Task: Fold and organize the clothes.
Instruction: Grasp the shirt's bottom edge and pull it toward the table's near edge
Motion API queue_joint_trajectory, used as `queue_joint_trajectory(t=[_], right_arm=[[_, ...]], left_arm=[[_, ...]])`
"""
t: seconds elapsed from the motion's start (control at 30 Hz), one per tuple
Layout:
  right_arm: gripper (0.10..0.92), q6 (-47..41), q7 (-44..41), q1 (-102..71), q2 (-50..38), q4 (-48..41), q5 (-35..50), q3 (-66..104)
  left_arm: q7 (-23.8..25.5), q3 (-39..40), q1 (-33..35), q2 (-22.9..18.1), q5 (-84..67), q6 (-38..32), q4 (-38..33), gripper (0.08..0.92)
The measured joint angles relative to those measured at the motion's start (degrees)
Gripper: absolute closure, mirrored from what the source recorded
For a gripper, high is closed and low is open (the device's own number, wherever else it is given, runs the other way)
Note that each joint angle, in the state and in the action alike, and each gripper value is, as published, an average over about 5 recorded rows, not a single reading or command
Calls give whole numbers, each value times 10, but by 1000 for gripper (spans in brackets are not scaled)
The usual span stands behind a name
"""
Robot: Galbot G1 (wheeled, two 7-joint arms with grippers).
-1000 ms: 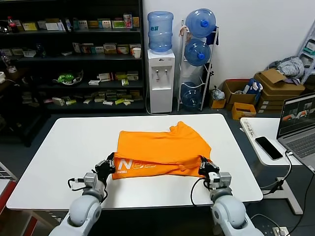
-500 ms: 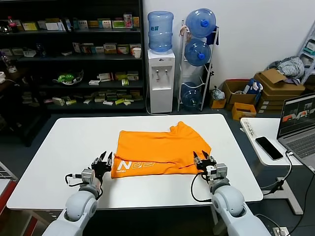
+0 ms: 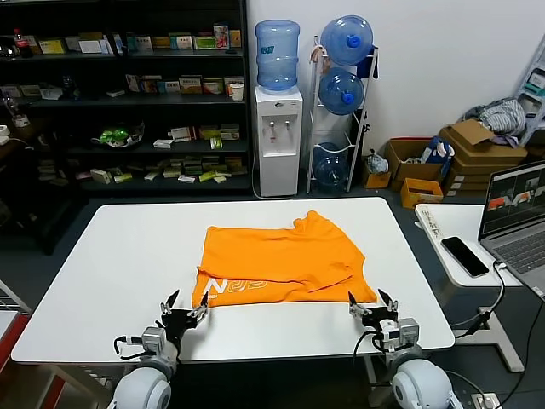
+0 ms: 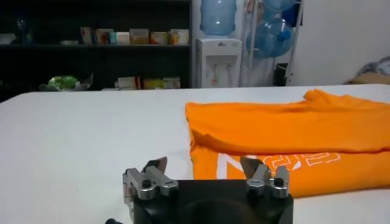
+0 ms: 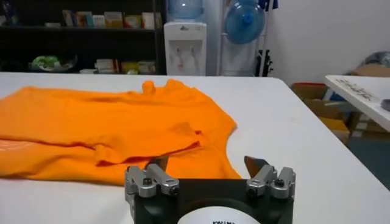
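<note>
On the white table point(image 3: 111, 273), both spread-apart pincers, left point(image 3: 182, 310) and right point(image 3: 375, 308), flank the folded orange T-shirt point(image 3: 281, 260).

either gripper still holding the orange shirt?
No: left gripper and right gripper are open, clear of the T-shirt.

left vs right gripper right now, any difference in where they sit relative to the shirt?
The left gripper sits by the orange T-shirt corner with the white lettering; the right gripper sits by the plain corner.
In the wrist views, the left gripper faces a flat layered edge, the right a rumpled fold.
Shared: both open, empty, low over the white table near its front edge, clear of the cloth.
</note>
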Motion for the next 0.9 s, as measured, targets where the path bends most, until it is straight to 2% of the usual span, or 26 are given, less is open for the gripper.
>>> queue_joint_trajectory(t=[0.23, 0.37, 0.9], right_arm=[[207, 3, -6, 26, 10, -37, -1, -4], [285, 6, -9, 34, 11, -52, -1, -8], [744, 14, -6, 21, 1, -44, 1, -8]], left_arm=[[-1, 0, -16, -11, 4, -4, 32, 177], [-4, 1, -23, -13, 4, -2, 44, 193], [-30, 21, -4, -14, -2, 17, 13, 623]])
